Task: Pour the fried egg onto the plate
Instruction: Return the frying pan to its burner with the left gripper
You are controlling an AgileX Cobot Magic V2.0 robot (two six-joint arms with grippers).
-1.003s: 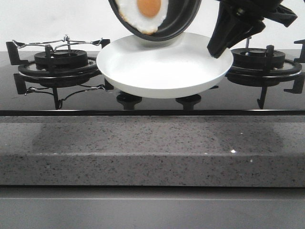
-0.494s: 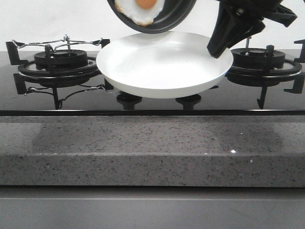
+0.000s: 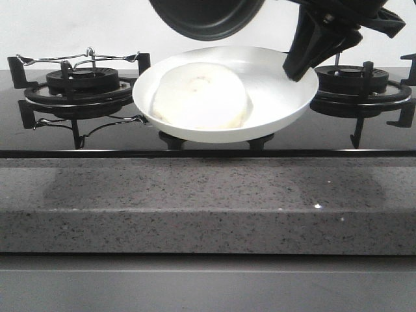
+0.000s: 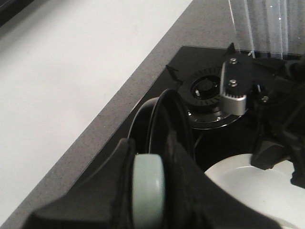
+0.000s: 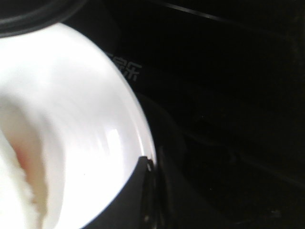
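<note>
The fried egg (image 3: 201, 96) lies in the white plate (image 3: 279, 84), pale side up, yolk hidden. The black frying pan (image 3: 207, 16) hangs tilted above the plate, empty. My left gripper (image 4: 150, 157) is shut on the pan's pale handle (image 4: 148, 191); the pan (image 4: 162, 119) stands edge-on beyond it. My right gripper (image 3: 296, 62) is shut on the plate's right rim and holds it above the stove. In the right wrist view its finger (image 5: 138, 191) clamps the plate (image 5: 86, 119), with the egg (image 5: 14, 181) at the edge.
A black glass stove top has a burner with a grate at the left (image 3: 81, 84) and another at the right (image 3: 361, 84). Two knobs sit under the plate. A speckled grey counter ledge (image 3: 208, 201) runs along the front.
The egg has slid out of the pan and landed flipped over in the plate. The pan has tipped further and risen slightly. The plate's near edge has dipped slightly.
</note>
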